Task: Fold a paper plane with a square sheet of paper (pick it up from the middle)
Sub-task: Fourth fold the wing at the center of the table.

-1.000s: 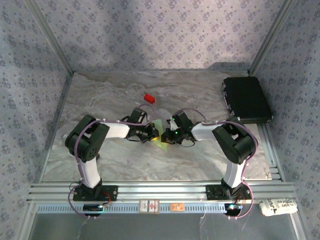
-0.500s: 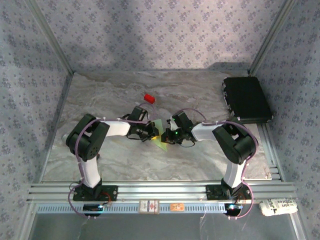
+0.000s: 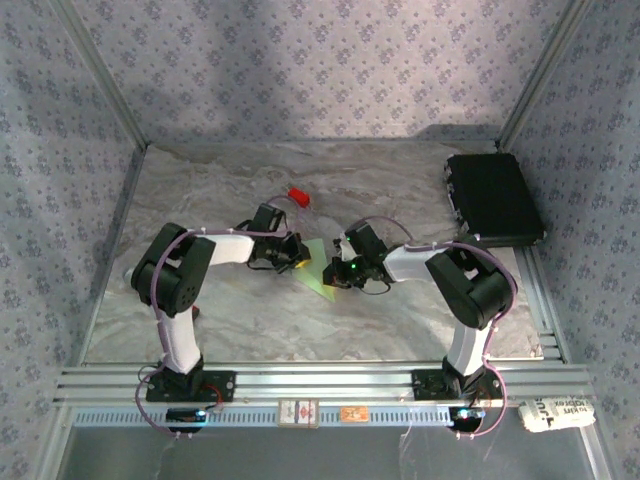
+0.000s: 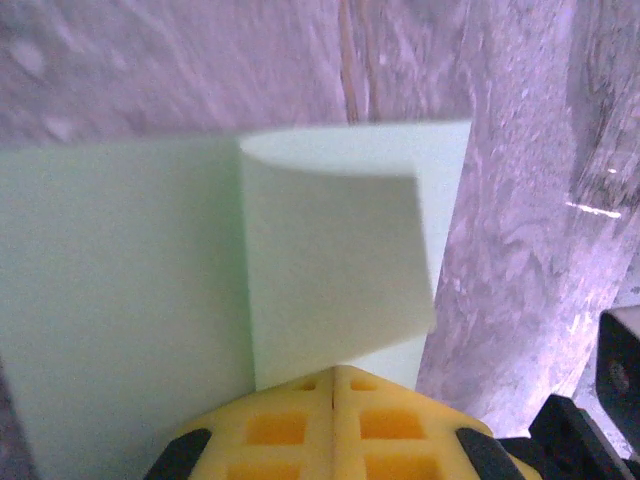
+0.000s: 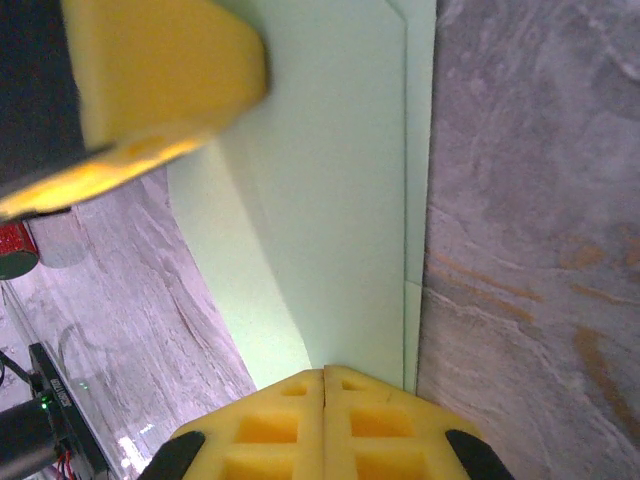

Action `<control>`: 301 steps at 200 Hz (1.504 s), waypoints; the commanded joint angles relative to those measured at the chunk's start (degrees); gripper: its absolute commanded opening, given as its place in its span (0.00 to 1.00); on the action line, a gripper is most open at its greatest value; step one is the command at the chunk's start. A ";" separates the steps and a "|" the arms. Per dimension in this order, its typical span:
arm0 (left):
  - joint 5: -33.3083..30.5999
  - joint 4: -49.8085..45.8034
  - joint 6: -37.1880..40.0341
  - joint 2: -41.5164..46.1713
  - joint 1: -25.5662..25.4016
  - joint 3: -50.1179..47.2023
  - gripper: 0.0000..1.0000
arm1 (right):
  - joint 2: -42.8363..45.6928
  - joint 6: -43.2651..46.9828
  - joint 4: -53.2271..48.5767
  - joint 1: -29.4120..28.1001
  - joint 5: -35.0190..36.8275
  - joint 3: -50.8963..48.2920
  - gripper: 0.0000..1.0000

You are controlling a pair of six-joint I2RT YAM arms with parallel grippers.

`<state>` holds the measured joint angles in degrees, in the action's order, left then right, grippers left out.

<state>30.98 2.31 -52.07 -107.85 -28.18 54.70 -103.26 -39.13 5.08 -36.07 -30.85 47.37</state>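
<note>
The square sheet of paper (image 3: 319, 271) is pale green and lies folded on the marble table between the two grippers. In the left wrist view the paper (image 4: 120, 300) has a flap (image 4: 335, 260) curling up from a fold at its far edge. My left gripper (image 3: 291, 256) (image 4: 333, 371) is shut, its yellow fingertips right at the flap's near edge, with nothing seen between them. My right gripper (image 3: 335, 272) (image 5: 325, 371) is shut too, tips resting on the paper (image 5: 330, 200) at its near edge. The left gripper's fingers (image 5: 160, 70) hang over the paper's far side.
A small red block (image 3: 297, 196) lies behind the left gripper, not the same as the round red piece (image 5: 14, 251) in the right wrist view. A black case (image 3: 492, 198) sits at the back right. The marble table (image 3: 200, 190) has free room on the left and in front.
My left gripper has drawn back to the left, away from the right gripper, and more of the green paper now shows between them. The right arm has stayed put.
</note>
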 commanded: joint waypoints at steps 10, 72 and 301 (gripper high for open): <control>-1.00 0.48 1.07 -0.02 0.49 0.11 0.01 | -1.31 1.39 -12.04 0.48 3.95 -3.37 0.00; 3.12 5.53 0.91 0.86 -0.62 -1.02 0.03 | -0.98 0.64 -11.68 0.48 3.96 -3.03 0.00; -1.18 -6.27 8.84 -6.65 7.86 8.14 0.02 | -0.71 1.86 -12.33 0.65 3.30 -2.98 0.00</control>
<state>33.91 -0.60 -45.80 -112.42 -22.31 60.88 -102.39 -38.96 3.14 -35.70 -31.00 47.03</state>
